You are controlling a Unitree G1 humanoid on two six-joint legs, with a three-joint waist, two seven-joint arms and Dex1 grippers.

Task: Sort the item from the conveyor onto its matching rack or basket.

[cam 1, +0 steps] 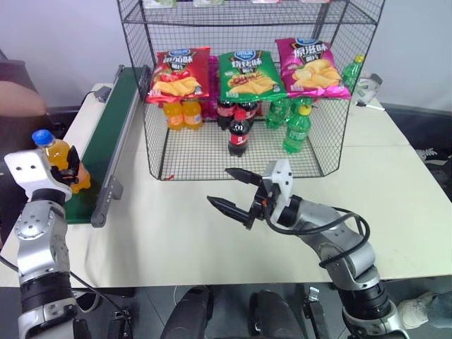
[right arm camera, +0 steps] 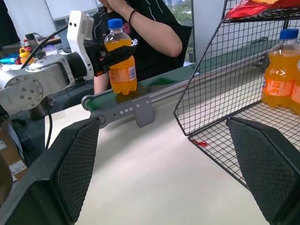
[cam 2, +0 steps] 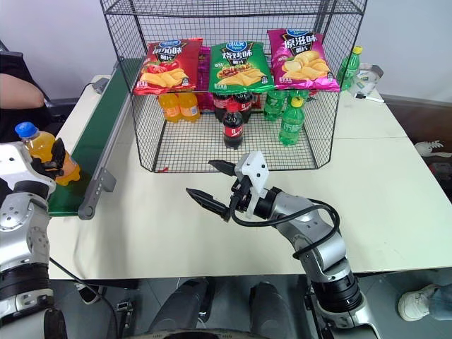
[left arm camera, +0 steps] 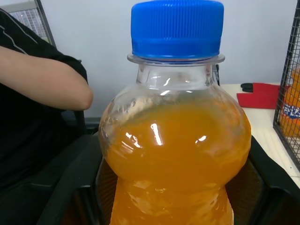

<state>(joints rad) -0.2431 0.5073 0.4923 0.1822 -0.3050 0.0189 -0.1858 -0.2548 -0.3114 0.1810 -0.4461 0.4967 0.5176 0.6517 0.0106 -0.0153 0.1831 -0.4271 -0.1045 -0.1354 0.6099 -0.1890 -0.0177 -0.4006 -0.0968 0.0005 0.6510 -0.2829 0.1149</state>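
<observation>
Clamping our left gripper [right arm camera: 105,54] on the orange soda bottle [cam 1: 65,161] just above the conveyor [cam 1: 116,127] end, we keep our right gripper [cam 1: 236,191] spread wide, idle, before the rack [cam 1: 240,152] holding matching orange bottles [cam 1: 182,113].

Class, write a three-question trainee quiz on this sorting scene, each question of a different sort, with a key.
1. True or false: the left gripper is shut on the orange soda bottle.
2. Which bottles stand at the left end of the rack floor? A) green B) orange C) cola
3. Fill in: the right gripper hovers over the table with its jaws ____.

Key: 1 true; 2 B; 3 open.
</observation>
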